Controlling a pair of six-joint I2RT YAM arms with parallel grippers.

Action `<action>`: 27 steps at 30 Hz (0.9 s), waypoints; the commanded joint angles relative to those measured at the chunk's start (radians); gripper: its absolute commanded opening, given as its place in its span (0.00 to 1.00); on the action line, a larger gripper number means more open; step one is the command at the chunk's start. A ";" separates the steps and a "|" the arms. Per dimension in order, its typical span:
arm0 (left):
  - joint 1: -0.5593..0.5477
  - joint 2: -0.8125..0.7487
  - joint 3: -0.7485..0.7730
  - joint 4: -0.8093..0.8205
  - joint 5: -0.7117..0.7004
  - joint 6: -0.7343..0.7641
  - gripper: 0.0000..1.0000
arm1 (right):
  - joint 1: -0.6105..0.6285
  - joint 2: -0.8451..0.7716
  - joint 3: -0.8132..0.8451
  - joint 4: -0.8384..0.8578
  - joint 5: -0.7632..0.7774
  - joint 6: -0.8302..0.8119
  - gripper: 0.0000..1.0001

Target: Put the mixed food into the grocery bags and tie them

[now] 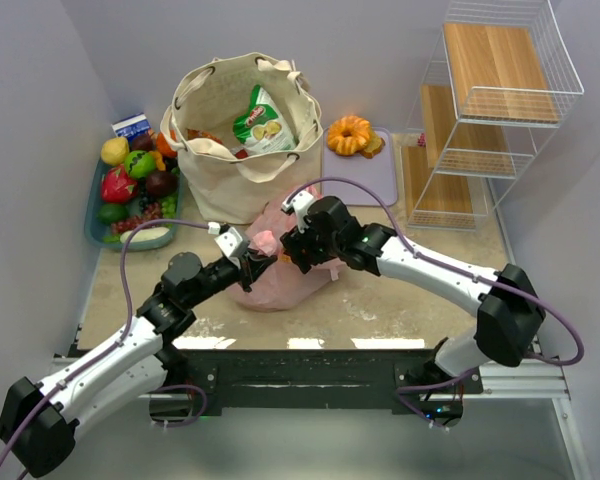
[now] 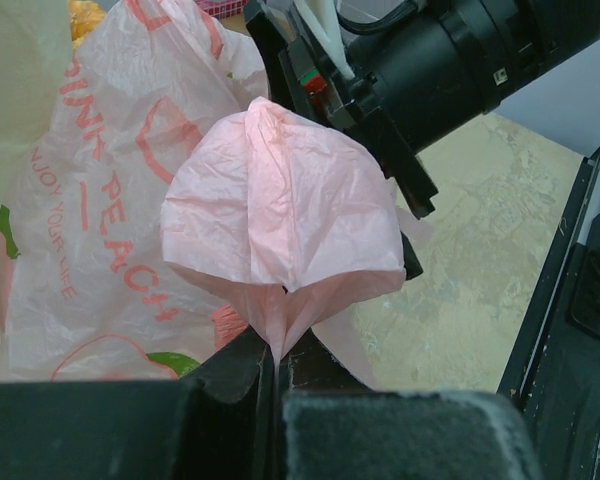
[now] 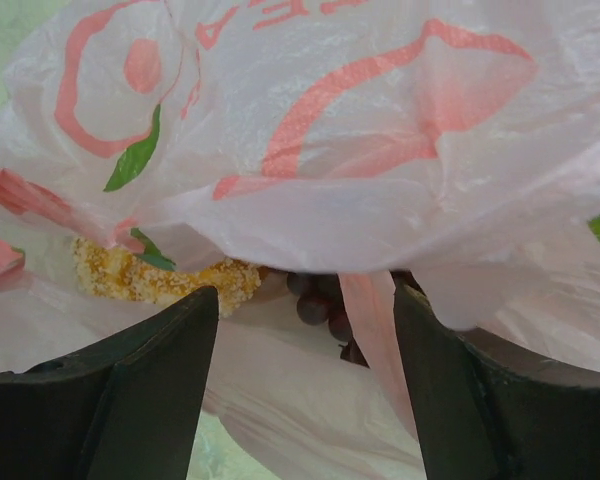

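The table (image 1: 400,300) carries a wire rack with wooden shelves (image 1: 490,110) at 2 o'clock in the top view. The cream canvas tote (image 1: 220,175) stands upright at 11 o'clock, mouth open, with a green-and-white snack packet (image 1: 265,122) sticking out of it. The pink plastic bag (image 1: 280,285) (image 2: 90,200) (image 3: 380,150) slumps at the table's centre, touching the tote's foot at its 6 o'clock. A tray of fruit (image 1: 92,215) sits at 9 o'clock. A lilac mat (image 1: 375,175) at 1 o'clock holds the orange ring cake (image 1: 350,135).

The 2 grippers meet over the pink bag. The left gripper (image 1: 252,258) (image 2: 278,360) is closed tight, pinching a gathered fold of the bag's plastic. The right gripper (image 1: 290,245) (image 3: 305,300) stands wide apart; a thin strip of the bag hangs between its fingers, clamped by neither. Beneath the film, its wrist view shows a crumbed golden pastry (image 3: 160,275) and some dark grapes (image 3: 315,300).
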 commanded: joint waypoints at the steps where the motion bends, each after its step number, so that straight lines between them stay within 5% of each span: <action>1: 0.003 -0.018 0.037 0.010 -0.002 0.002 0.00 | 0.017 0.031 -0.050 0.130 0.104 0.023 0.75; 12: 0.005 -0.041 0.036 0.005 -0.007 0.001 0.00 | 0.033 0.109 -0.141 0.382 0.339 -0.013 0.55; 19: 0.005 -0.044 0.046 -0.015 -0.043 -0.004 0.00 | 0.033 0.113 -0.102 0.321 0.487 -0.020 0.00; 27: 0.005 -0.124 0.177 -0.150 -0.214 -0.007 0.00 | 0.037 -0.269 -0.061 0.173 0.318 0.010 0.00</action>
